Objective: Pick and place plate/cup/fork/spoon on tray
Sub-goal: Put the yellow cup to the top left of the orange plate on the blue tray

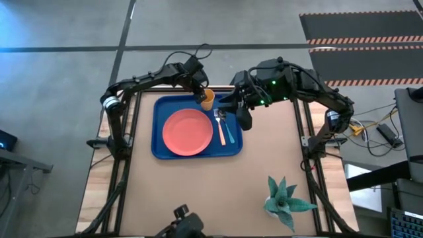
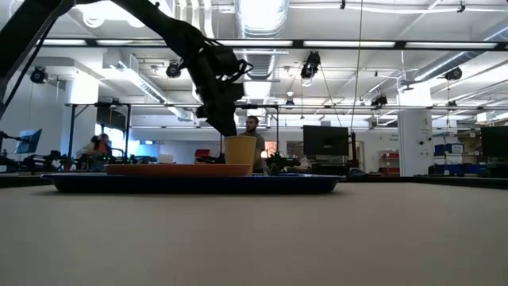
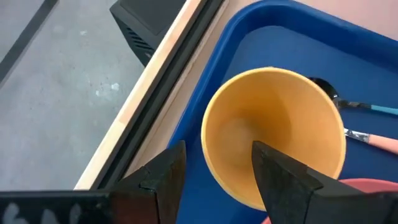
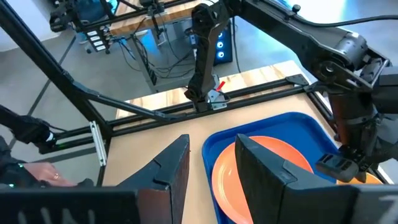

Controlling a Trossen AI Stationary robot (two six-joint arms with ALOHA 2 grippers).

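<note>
The blue tray point(image 1: 162, 109) lies on the table's far left part. The pink plate point(image 1: 188, 131) lies flat in it. The teal-handled spoon point(image 1: 220, 125) and the orange-handled fork point(image 1: 229, 135) lie in it, right of the plate. The yellow cup point(image 1: 208, 100) stands upright at the tray's far edge, just right of its middle, and also shows in the left wrist view point(image 3: 273, 124). My left gripper point(image 3: 217, 152) is open, just above the cup, with one finger over its hollow and one outside its wall. My right gripper point(image 1: 243, 119) is open and empty, above the tray's right rim.
A potted green plant point(image 1: 285, 198) stands near the table's near right corner. The table's far edge and frame rail point(image 3: 155, 81) run just beyond the cup. In the low view a person point(image 2: 252, 127) stands in the room behind the table.
</note>
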